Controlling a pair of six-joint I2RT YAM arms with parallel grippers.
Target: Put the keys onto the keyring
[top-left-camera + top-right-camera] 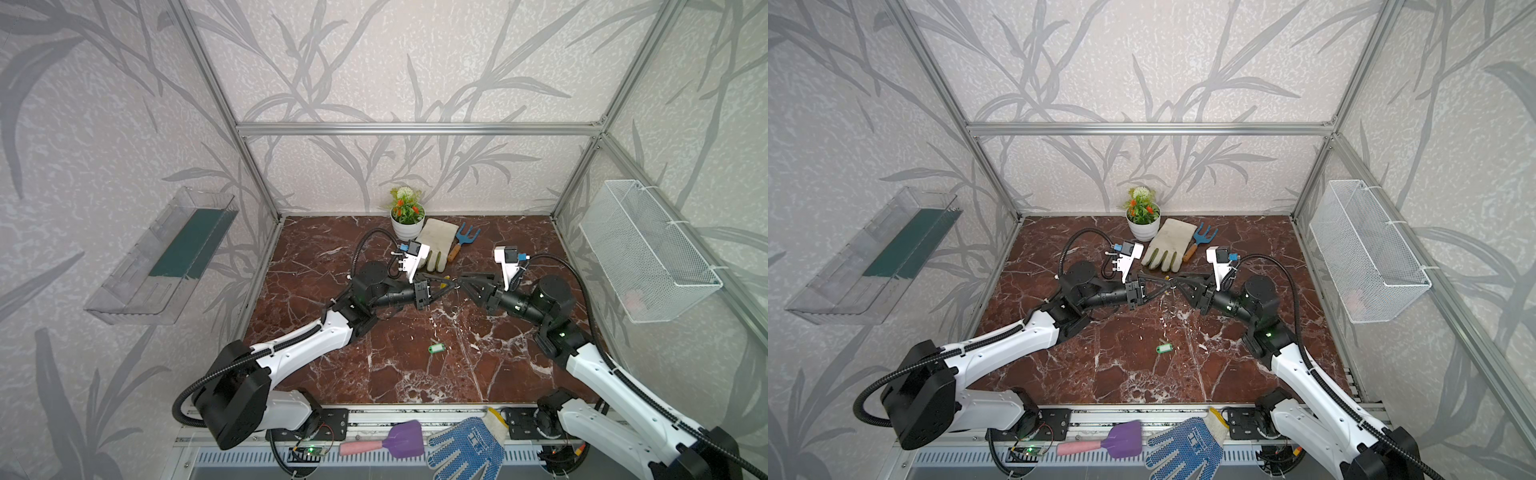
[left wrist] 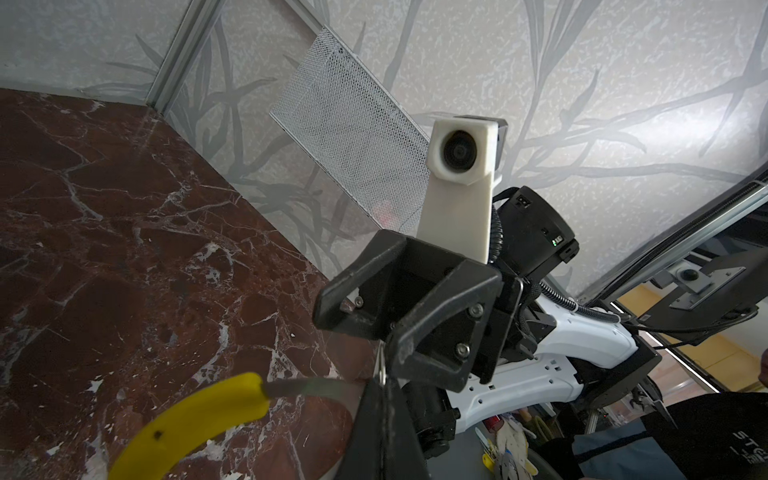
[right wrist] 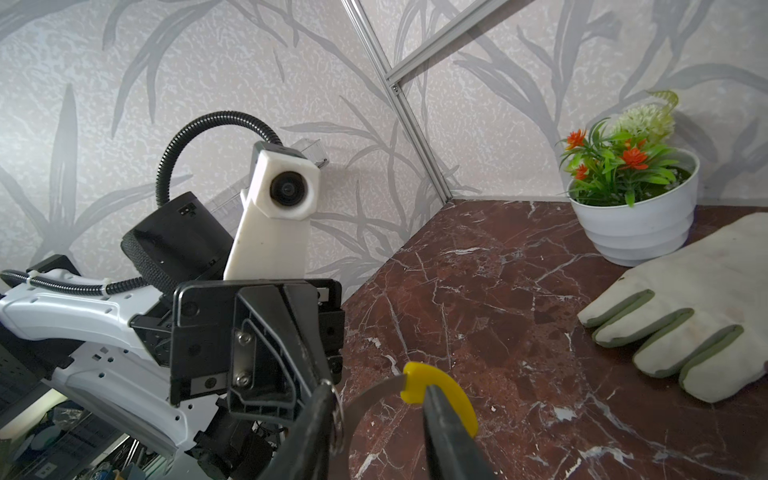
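The keys, a small green tag point(image 1: 436, 348) point(image 1: 1163, 347), lie alone on the marble table, nearer the front than both grippers. The keyring hangs above the table's middle as a thin grey hoop point(image 2: 307, 386) with a yellow sleeve point(image 2: 195, 419) point(image 3: 449, 386) point(image 1: 446, 279). My left gripper point(image 1: 451, 286) point(image 1: 1168, 286) point(image 2: 384, 399) is shut on the hoop's metal band. My right gripper point(image 1: 460, 283) point(image 1: 1177, 283) point(image 3: 380, 415) faces it tip to tip. Its jaws stand apart around the hoop, one finger in front of the yellow sleeve and a small silver ring point(image 3: 338, 419) by the other.
A white flower pot point(image 1: 407, 224), a pale work glove point(image 1: 436, 245) and a blue hand rake point(image 1: 465, 241) lie at the back. A wire basket point(image 1: 648, 249) hangs on the right wall, a clear shelf point(image 1: 166, 257) on the left. A blue glove point(image 1: 465, 451) and purple scoop point(image 1: 401, 438) rest on the front rail.
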